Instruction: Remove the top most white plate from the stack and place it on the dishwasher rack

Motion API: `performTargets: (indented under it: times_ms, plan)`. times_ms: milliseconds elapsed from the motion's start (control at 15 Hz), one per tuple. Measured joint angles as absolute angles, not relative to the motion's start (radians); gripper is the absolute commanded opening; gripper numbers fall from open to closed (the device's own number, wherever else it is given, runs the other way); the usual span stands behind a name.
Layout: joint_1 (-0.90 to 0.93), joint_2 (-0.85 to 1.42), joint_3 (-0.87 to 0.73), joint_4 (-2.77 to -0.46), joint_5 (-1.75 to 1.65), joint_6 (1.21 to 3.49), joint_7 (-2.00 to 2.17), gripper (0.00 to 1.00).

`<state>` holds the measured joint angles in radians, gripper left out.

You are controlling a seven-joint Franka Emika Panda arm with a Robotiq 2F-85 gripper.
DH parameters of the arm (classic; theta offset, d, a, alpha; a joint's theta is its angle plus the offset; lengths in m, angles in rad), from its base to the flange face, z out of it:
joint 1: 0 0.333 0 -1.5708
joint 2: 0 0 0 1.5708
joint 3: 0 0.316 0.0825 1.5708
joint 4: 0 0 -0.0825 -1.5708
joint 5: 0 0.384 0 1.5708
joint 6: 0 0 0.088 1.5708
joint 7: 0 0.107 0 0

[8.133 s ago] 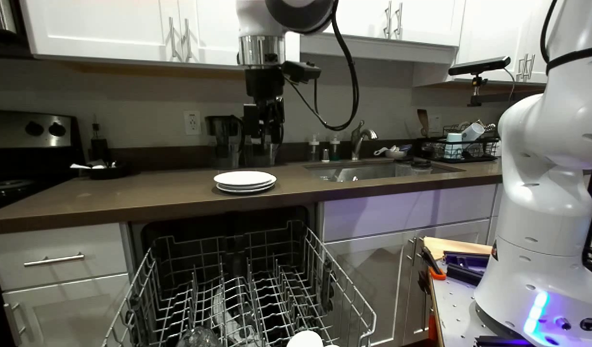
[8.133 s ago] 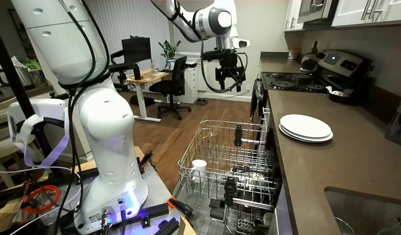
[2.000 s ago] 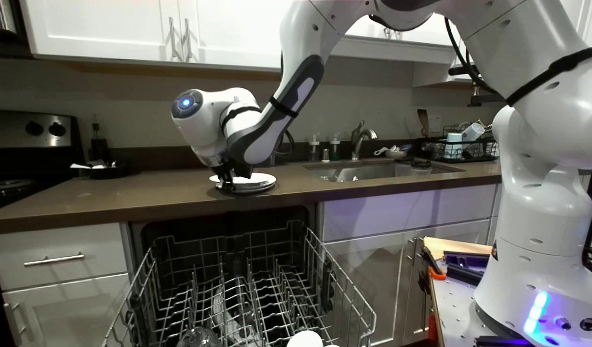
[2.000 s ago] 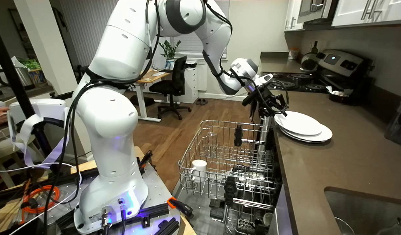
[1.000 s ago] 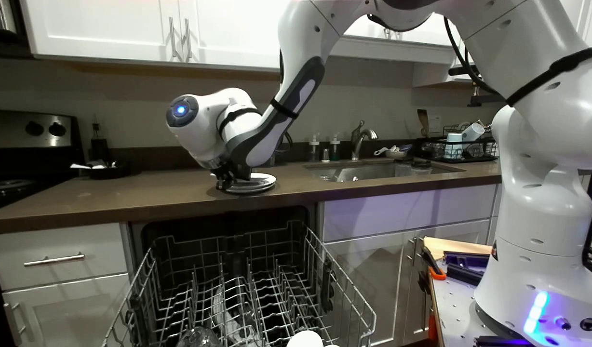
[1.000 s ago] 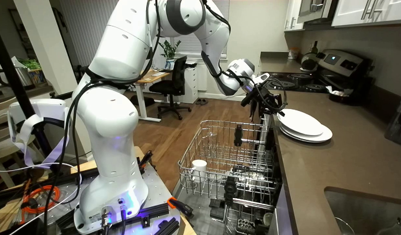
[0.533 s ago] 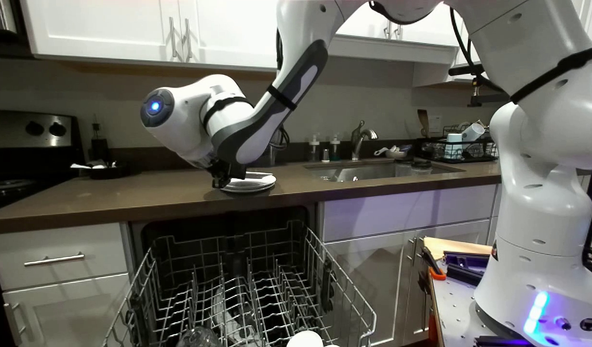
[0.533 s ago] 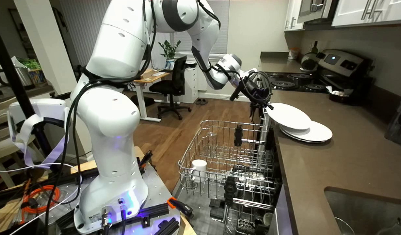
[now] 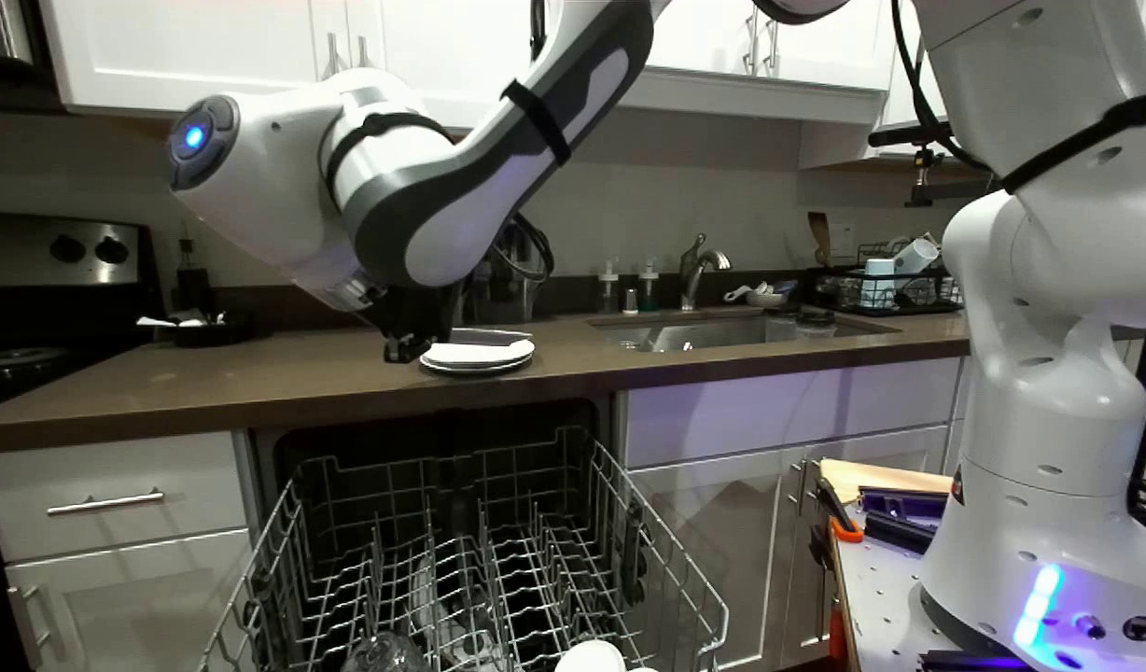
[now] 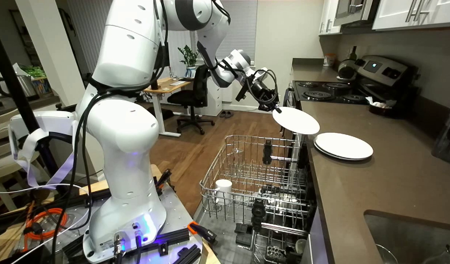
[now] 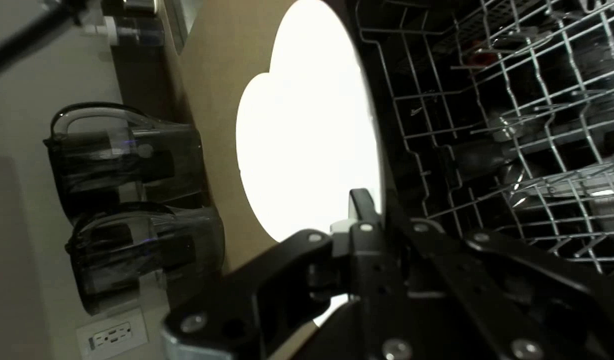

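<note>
The top most white plate (image 10: 296, 120) hangs tilted in the air, clear of the stack (image 10: 344, 146), near the counter's front edge. My gripper (image 10: 277, 110) is shut on its rim, on the side away from the stack. In the wrist view a finger (image 11: 363, 206) lies against the plate (image 11: 332, 75), whose surface is washed out by glare. The remaining white plates (image 11: 254, 135) show beside it there. In an exterior view the held plate's shaded underside (image 9: 491, 337) appears just above the stack. The dishwasher rack (image 10: 247, 137) is pulled out below, in front of the counter.
A white mug (image 10: 223, 189) stands in the rack's front part, and a glass (image 9: 386, 651) lies there too. Upright wire tines fill the rack. Two dark pitchers (image 11: 127, 155) stand by the wall. A sink (image 9: 694, 334) and a stove (image 10: 327, 91) flank the plates.
My gripper has taken hold of the top plate, lifted it and carried it off the stack, up and out past the counter edge. The plates beneath have stayed put.
</note>
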<state>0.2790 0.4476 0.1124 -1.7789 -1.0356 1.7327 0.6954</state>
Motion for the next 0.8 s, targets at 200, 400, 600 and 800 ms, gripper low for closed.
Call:
performTargets:
  times_ms: [200, 400, 600, 800]
  plan:
    - [0.29, 0.414, 0.146, -1.78, -0.941, 1.699, 0.695, 0.07]
    - [0.288, 0.365, 0.163, -1.793, -0.819, 1.705, 0.676, 0.07]
    - [0.261, 0.282, 0.166, -1.852, -0.666, 1.787, 0.611, 0.07]
    - [0.21, 0.176, 0.155, -1.964, -0.53, 1.919, 0.497, 0.07]
